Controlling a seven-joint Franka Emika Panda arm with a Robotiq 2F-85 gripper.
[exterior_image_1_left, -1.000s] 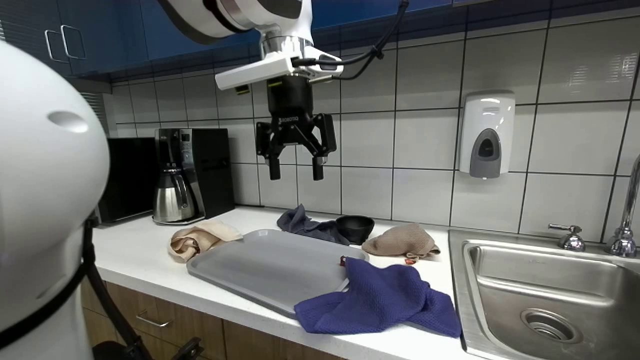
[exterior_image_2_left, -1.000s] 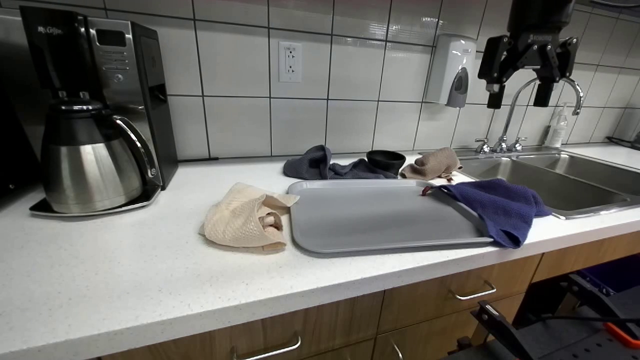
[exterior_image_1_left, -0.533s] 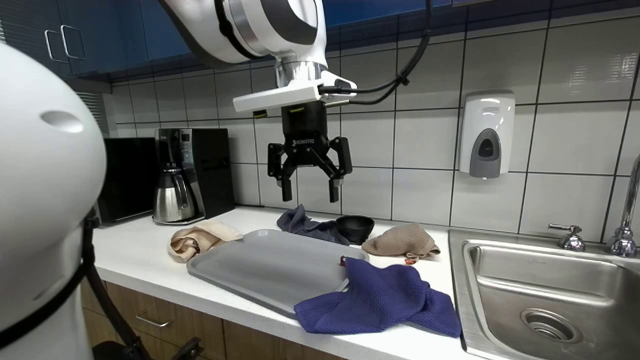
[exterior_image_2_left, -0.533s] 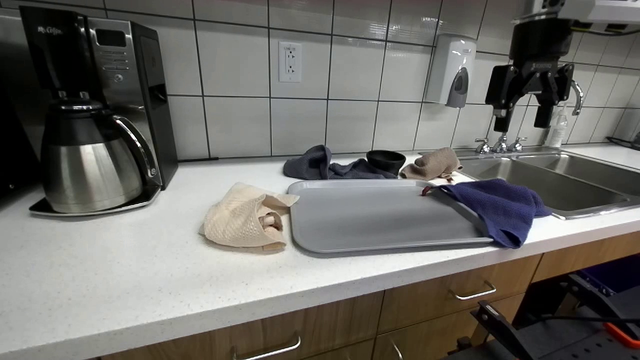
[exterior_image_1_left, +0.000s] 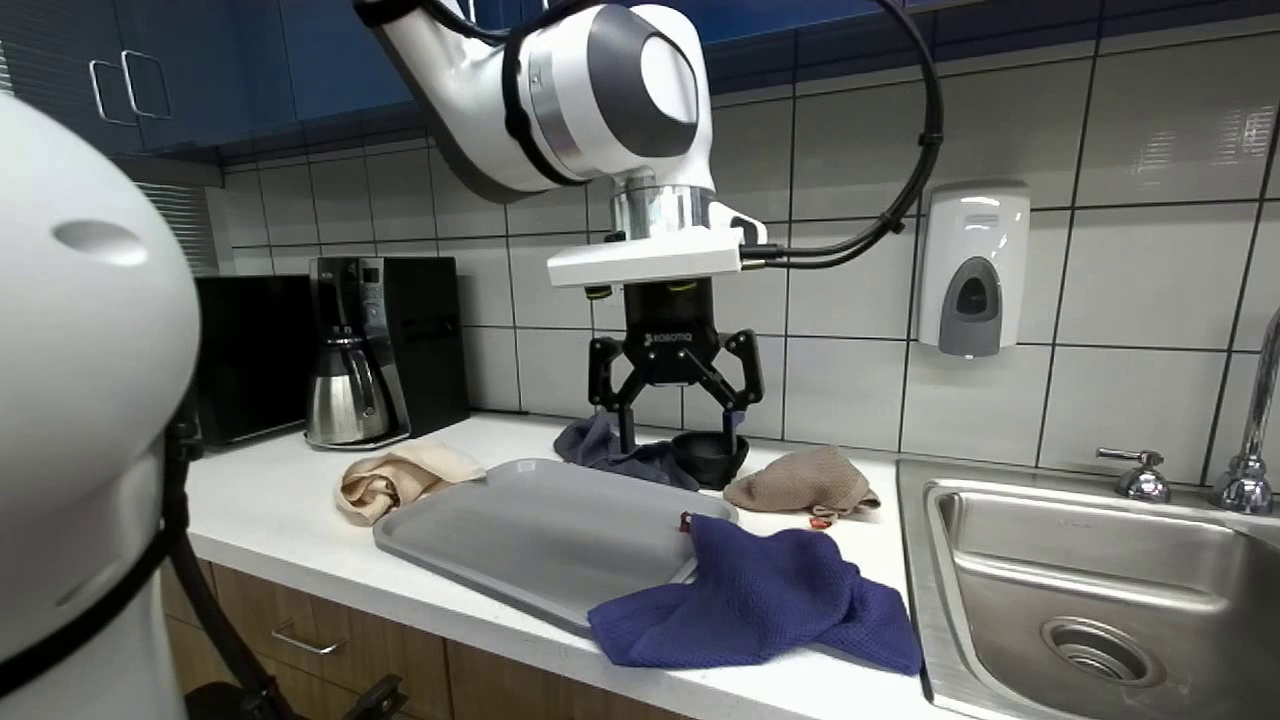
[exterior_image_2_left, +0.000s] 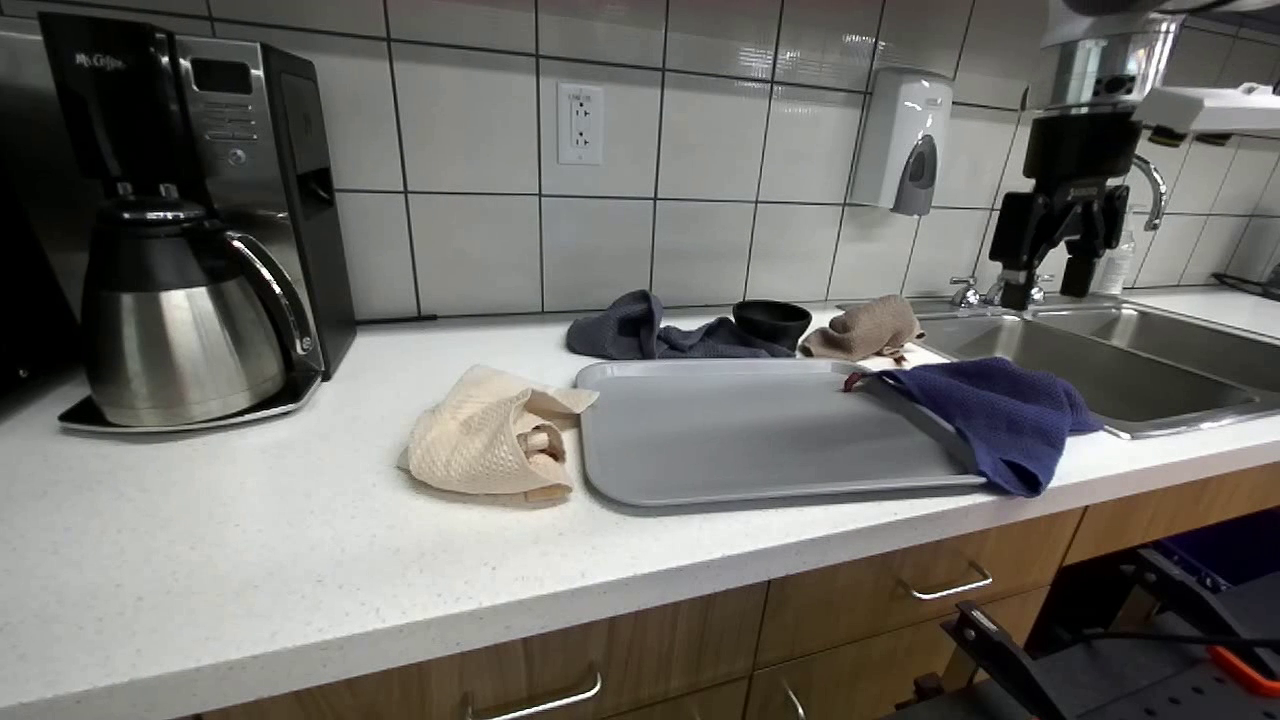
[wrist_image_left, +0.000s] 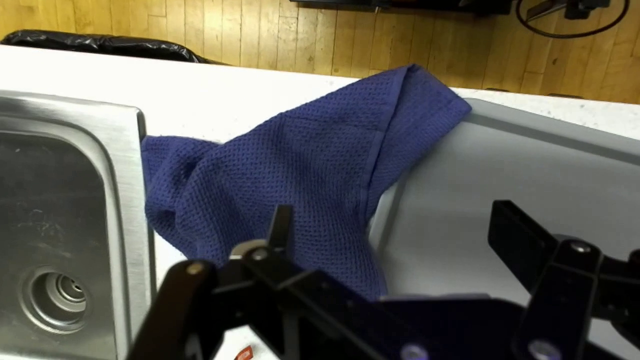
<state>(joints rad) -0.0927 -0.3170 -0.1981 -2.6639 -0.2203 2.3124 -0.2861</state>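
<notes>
In an exterior view, my claw (exterior_image_1_left: 678, 445) hangs above the counter (exterior_image_1_left: 260, 490), fingers apart, nothing between them; the purple towel (exterior_image_1_left: 760, 600) lies at the near right, draped over the right edge of the grey tray (exterior_image_1_left: 550, 540). In an exterior view, a small red item (exterior_image_2_left: 852, 381) shows at that towel's far left tip; a beige towel (exterior_image_2_left: 490, 430) sits beside the tray's left edge. In the wrist view, one finger (wrist_image_left: 282, 227) stands over the purple towel, its opposite over the tray. Assessed step: positioning, no grasp made; taking cloth would call for descending over a raised fold.
</notes>
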